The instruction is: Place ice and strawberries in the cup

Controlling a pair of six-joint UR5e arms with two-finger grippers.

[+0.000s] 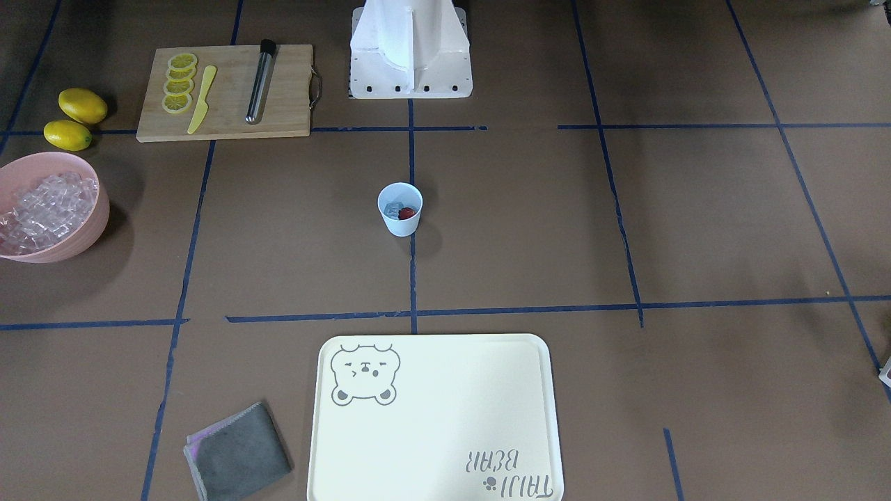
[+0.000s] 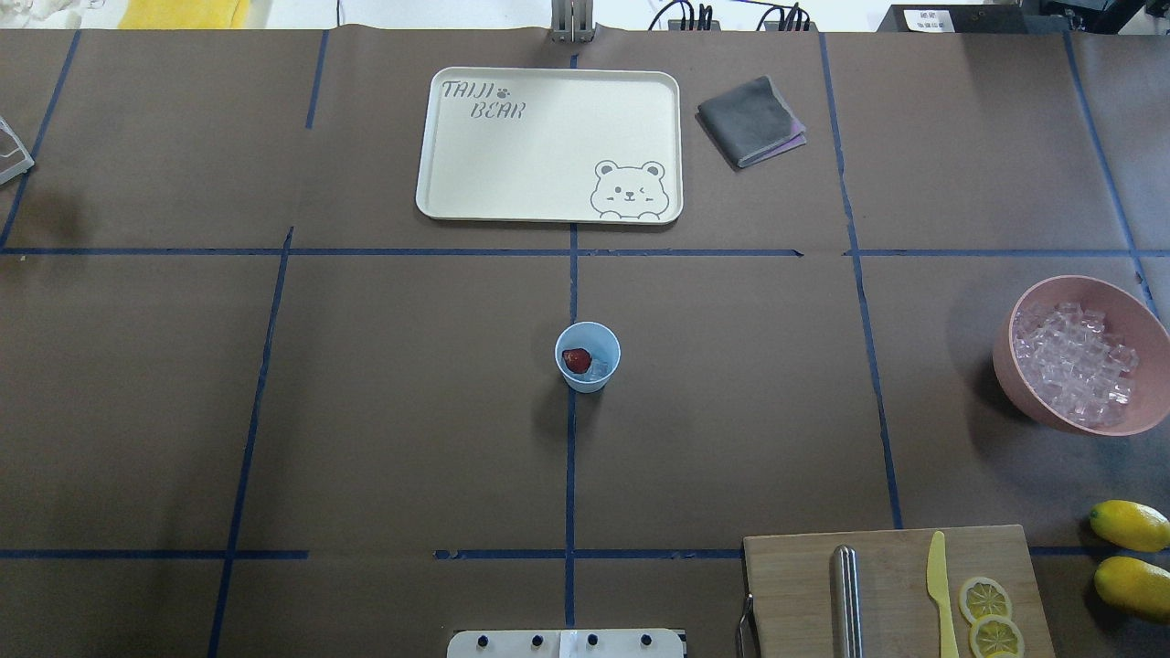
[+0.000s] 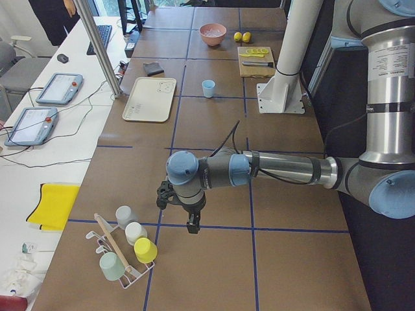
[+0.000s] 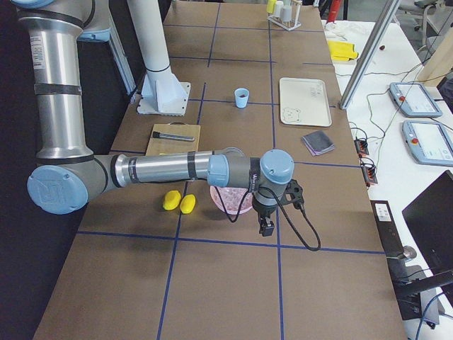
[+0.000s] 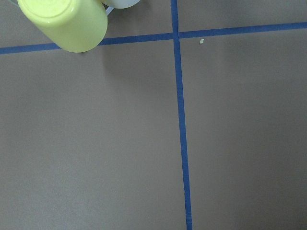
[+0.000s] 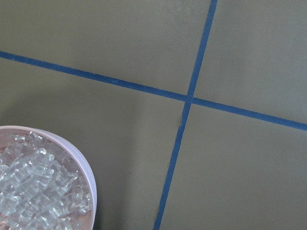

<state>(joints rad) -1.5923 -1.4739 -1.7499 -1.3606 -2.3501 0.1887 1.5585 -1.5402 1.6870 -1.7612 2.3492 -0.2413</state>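
Hanging my left end effector [image 3: 192,225] over the bench [image 2: 366,411] beside a yellow tumbler [image 3: 145,249], right end effector [image 4: 267,228] just past the pink bowl [image 2: 1013,366] of ice [image 2: 1074,364]. Can't tell if either's apart or together. The cup [image 2: 587,376] sits mid-bench, well apart from both, with the strawberry [image 2: 576,360] and some ice inside.

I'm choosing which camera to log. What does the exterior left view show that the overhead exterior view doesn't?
Only exterior left: the left gripper hanging near upturned cups. Only overhead: the strawberry and ice inside the cup. Both: the cup, tray and pink bowl.
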